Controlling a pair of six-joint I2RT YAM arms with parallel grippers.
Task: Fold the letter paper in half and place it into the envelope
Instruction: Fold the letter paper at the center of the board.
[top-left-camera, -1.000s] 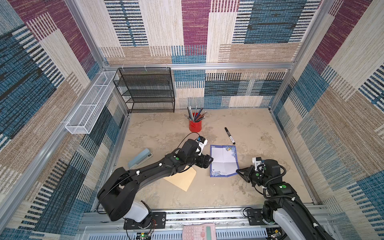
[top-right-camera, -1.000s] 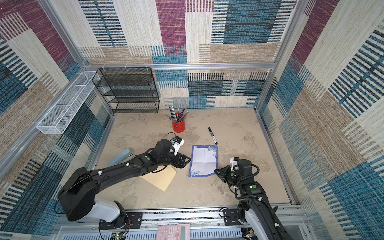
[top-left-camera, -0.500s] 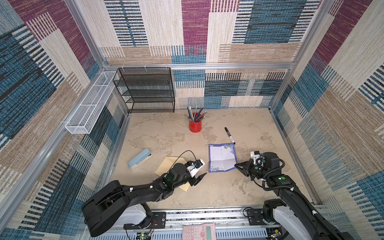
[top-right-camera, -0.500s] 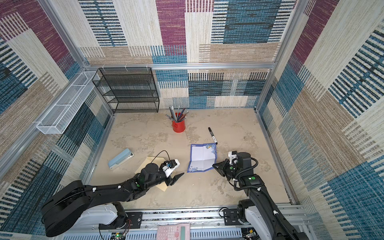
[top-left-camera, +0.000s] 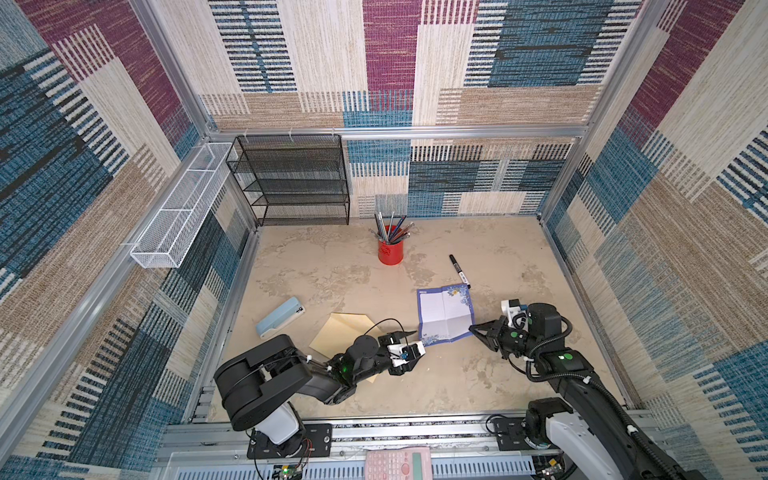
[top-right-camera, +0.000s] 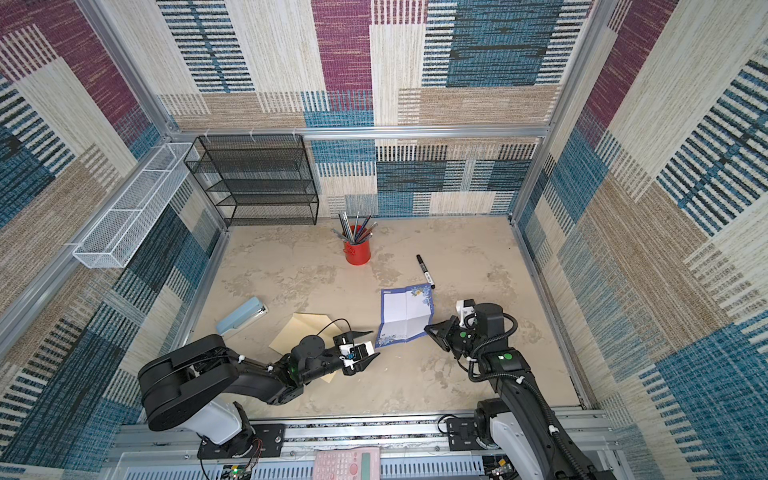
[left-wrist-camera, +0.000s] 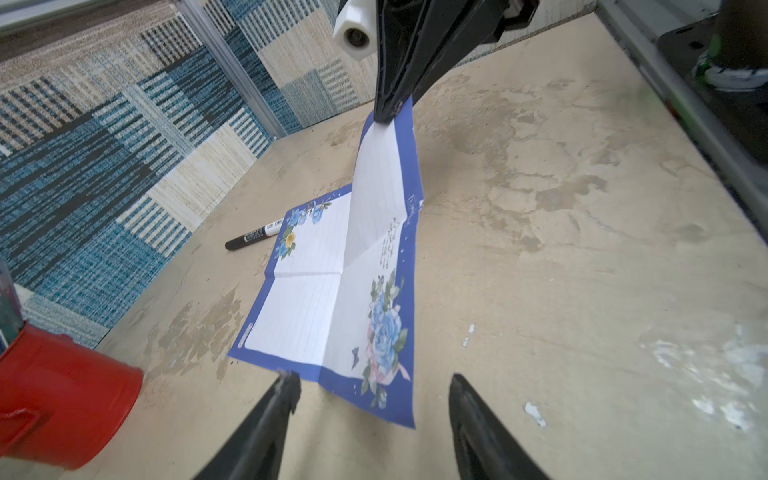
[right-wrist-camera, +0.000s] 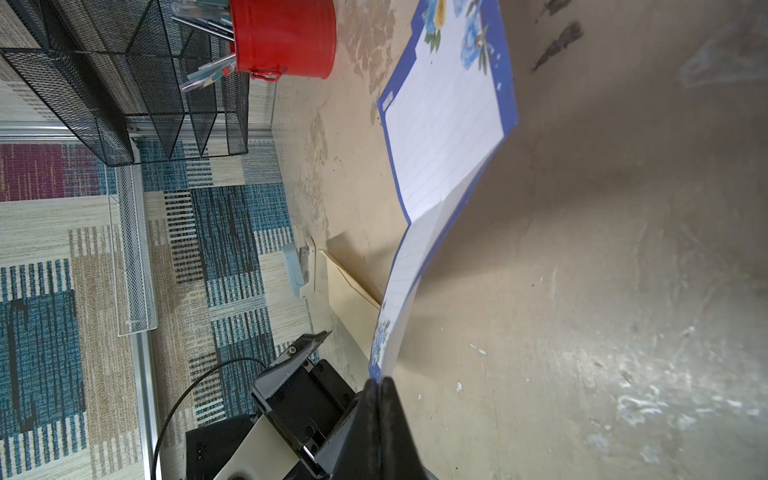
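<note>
Right fingers (right-wrist-camera: 386, 415) pinching letter paper (left-wrist-camera: 316, 316) corner, left fingers (left-wrist-camera: 282, 399) spread

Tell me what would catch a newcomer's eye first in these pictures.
The blue-bordered letter paper near the middle of the table stands out, one near corner pinched and lifted by the right end effector. The left end effector hangs open at the other near corner, its arm crossing the tan envelope. Behind them stands a bright red pen cup.

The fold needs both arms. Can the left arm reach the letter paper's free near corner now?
Probably yes: the left gripper is open, its fingers flanking that corner of the blue-bordered, creased letter paper, nothing between. The right gripper pinches the other near corner.
</note>
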